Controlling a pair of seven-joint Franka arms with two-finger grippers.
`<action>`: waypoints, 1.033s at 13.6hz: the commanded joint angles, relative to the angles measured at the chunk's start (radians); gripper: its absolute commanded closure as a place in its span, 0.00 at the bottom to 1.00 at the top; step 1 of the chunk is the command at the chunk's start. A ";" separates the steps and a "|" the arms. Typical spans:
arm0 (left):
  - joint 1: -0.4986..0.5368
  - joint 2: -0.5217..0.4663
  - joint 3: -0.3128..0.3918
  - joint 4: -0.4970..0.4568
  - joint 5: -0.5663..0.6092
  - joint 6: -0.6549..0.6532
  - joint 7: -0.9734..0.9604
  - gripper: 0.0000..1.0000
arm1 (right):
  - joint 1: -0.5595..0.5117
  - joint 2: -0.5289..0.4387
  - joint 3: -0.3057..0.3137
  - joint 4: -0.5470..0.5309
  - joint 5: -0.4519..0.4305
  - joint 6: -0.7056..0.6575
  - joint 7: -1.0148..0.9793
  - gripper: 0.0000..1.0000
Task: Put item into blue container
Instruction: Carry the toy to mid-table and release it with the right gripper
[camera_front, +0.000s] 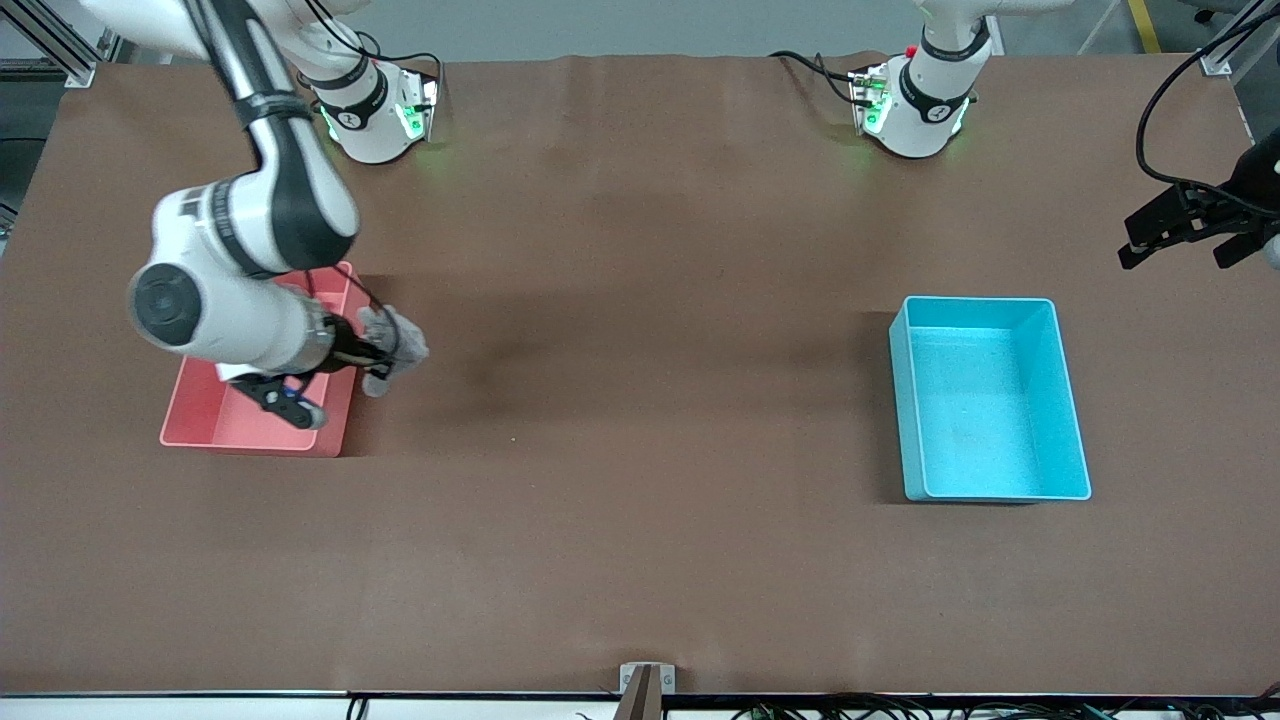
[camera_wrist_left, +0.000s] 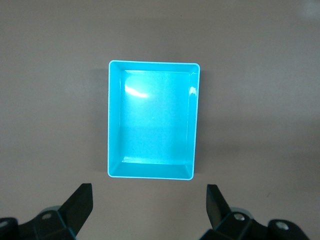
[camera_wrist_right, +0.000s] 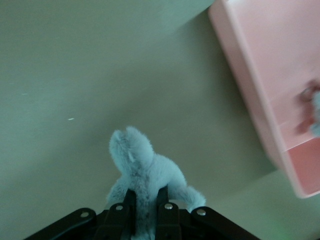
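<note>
A grey plush toy (camera_front: 393, 345) hangs in my right gripper (camera_front: 376, 353), which is shut on it just past the pink bin's wall, over the bare table. In the right wrist view the plush toy (camera_wrist_right: 145, 167) sticks out between the two black fingers (camera_wrist_right: 165, 200) pinching its body. The blue container (camera_front: 906, 400) stands empty toward the left arm's end of the table. My left gripper (camera_front: 1190, 235) hovers open high above the table beside it and holds nothing. From the left wrist view, the blue container (camera_wrist_left: 150, 120) lies beneath the spread gripper (camera_wrist_left: 149, 196).
The pink bin (camera_front: 250, 437) sits under the right arm, toward the right arm's end of the table; the right wrist view shows a small blurred item (camera_wrist_right: 310, 112) inside the pink bin (camera_wrist_right: 250, 90). Brown cloth covers the table between the two bins.
</note>
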 joint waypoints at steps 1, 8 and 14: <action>0.001 -0.004 0.000 0.007 -0.009 -0.005 -0.008 0.00 | 0.134 0.019 -0.014 0.004 0.017 0.113 0.212 1.00; 0.001 -0.006 -0.001 0.005 -0.017 -0.011 -0.004 0.00 | 0.357 0.321 -0.017 0.294 -0.038 0.193 0.627 1.00; -0.001 0.005 -0.001 -0.002 -0.017 -0.025 -0.002 0.00 | 0.446 0.475 -0.017 0.380 -0.100 0.303 0.831 0.93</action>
